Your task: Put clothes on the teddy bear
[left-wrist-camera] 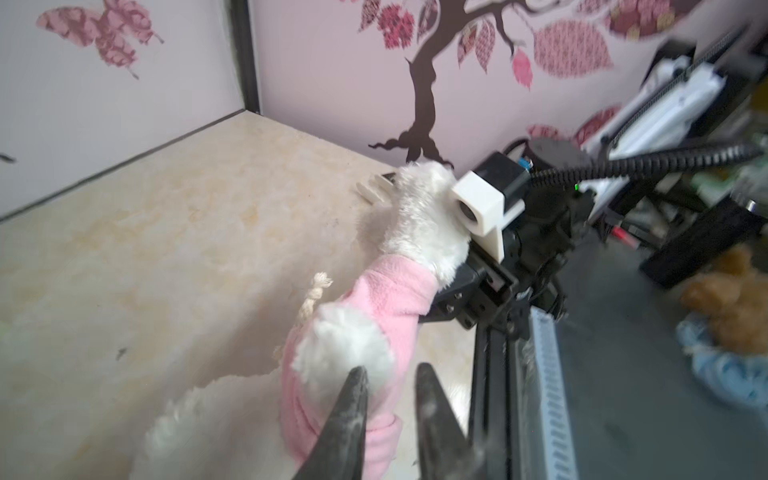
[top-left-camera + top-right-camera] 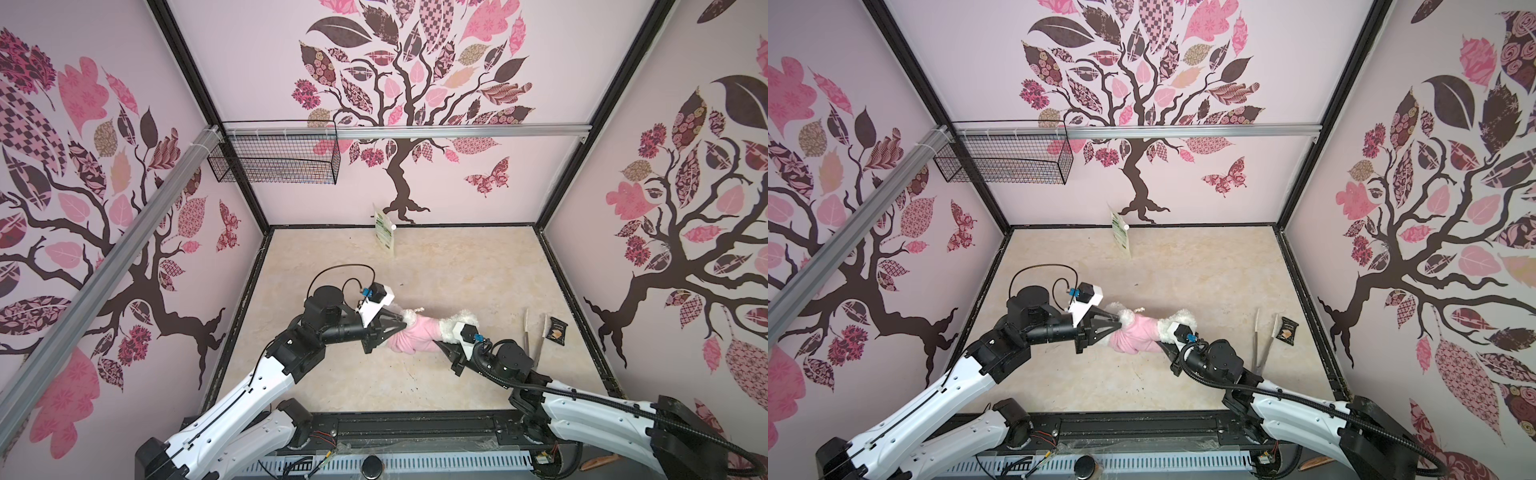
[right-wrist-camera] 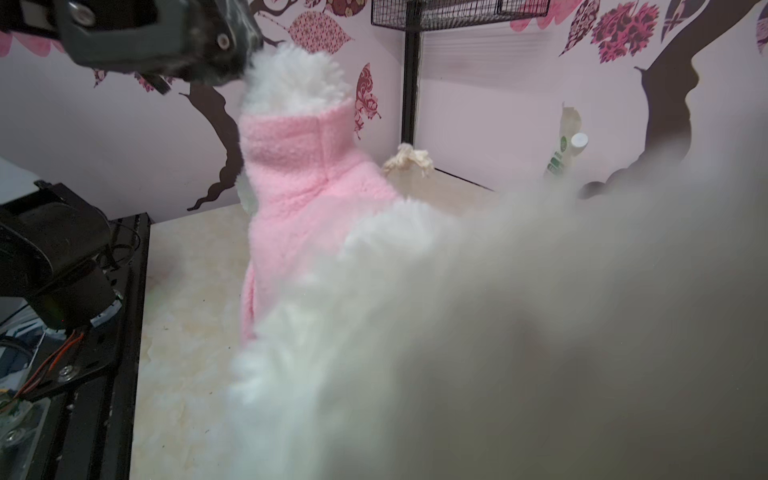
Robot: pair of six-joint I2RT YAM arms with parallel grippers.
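- Held up above the middle of the table (image 2: 332,382), the teddy bear (image 2: 465,319) is stretched between the two grippers, body wrapped in a pink fleece top (image 2: 415,332).
- Same bear in both top views (image 2: 1177,318): white fur shows at both ends of the pink top (image 2: 1138,332), one tuft at its 9 o'clock end, a larger one at its 3 o'clock end.
- Left wrist view: a white limb (image 1: 345,353) sticks out of a pink sleeve (image 1: 390,291); a short cream cord (image 1: 313,297) hangs off the garment.
- Right wrist view: white fur (image 3: 291,79) rises out of a pink collar or cuff (image 3: 299,141); blurred fur fills most of the lens.
- Left gripper (image 2: 399,322) sits at the 9 o'clock end of the bear. Fingers (image 1: 349,411) stand a narrow gap apart against the pink fabric and fur; cannot tell whether they pinch anything.
- Right gripper (image 2: 442,345) is at the 3 o'clock end, tips buried under pink fabric and fur. Fingers not visible; pressed together, and cannot tell what, if anything, is between them.
- Table, 3 o'clock of the bear: two pale flat sticks (image 2: 527,328) and a small dark packet (image 2: 557,330), well apart from the bear.
- 12 o'clock, at the back wall: a green-and-white pouch (image 2: 384,230) leaning upright.
- Upper left, 10 o'clock: a black wire basket (image 2: 274,160) hangs from a rail.
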